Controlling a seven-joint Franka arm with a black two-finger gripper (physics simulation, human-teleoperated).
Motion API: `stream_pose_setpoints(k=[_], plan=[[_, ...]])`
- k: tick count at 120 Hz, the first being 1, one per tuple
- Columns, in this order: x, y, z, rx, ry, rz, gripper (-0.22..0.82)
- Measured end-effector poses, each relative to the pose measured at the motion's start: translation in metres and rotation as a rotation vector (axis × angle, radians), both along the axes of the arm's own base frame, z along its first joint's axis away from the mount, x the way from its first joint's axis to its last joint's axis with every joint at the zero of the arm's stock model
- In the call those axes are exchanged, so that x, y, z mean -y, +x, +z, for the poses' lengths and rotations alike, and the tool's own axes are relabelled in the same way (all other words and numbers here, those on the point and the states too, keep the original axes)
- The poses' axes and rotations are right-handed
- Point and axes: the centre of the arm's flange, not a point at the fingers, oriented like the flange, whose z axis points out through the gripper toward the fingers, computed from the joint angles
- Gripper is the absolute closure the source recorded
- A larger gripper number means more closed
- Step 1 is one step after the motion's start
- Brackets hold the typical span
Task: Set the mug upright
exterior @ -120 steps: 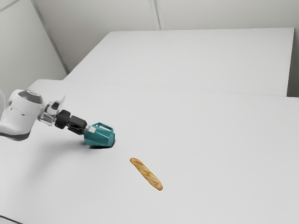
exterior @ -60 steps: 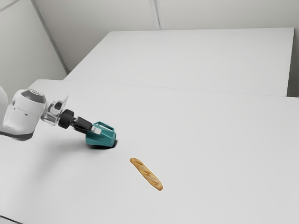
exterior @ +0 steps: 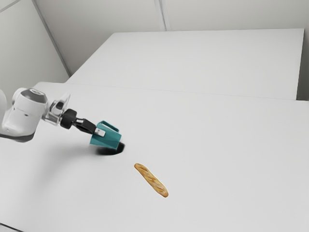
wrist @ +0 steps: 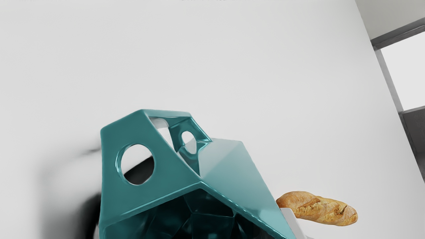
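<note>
Holding a teal mug (exterior: 107, 137) in the black end effector (exterior: 98, 131), closed on the mug's body from two sides, with a pale fingertip (exterior: 100, 132) against the near side in the exterior view. Tilting the mug short of upright, with mouth turned toward the end effector, base angled down toward the exterior view's right, and handle (exterior: 110, 126) along the upper side. Casting a dark shadow (exterior: 113, 151) beneath the mug onto the plain white surface (exterior: 231, 159), well in from the far edge. Hard to judge for contact between mug and surface. Reaching in from the exterior view's left with a white and gray arm (exterior: 26, 113). Looking past the rim into a dark, faceted interior in the wrist view, and onto round holes through the flat, angular handle. Lying flat on the surface, apart from the mug, toward the exterior view's right and nearer to that camera: a golden-brown baguette (exterior: 151, 180), set at a slant. Running behind the surface's far edge in the exterior view: a white panel (exterior: 198, 60) and pale gray walls (exterior: 231, 14).
</note>
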Motion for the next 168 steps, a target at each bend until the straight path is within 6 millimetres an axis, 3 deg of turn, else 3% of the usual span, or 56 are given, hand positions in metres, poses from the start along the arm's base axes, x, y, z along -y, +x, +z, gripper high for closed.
stream_pose_setpoints(k=[47,93,124,168], plan=[[0.043,0.005,0.078,0.060,0.182,-0.145,0.79],[0.080,0.004,0.111,0.006,0.537,-0.282,0.79],[0.101,-0.006,0.114,-0.018,0.712,-0.293,0.79],[0.116,-0.013,0.089,-0.059,0.871,-0.226,0.79]])
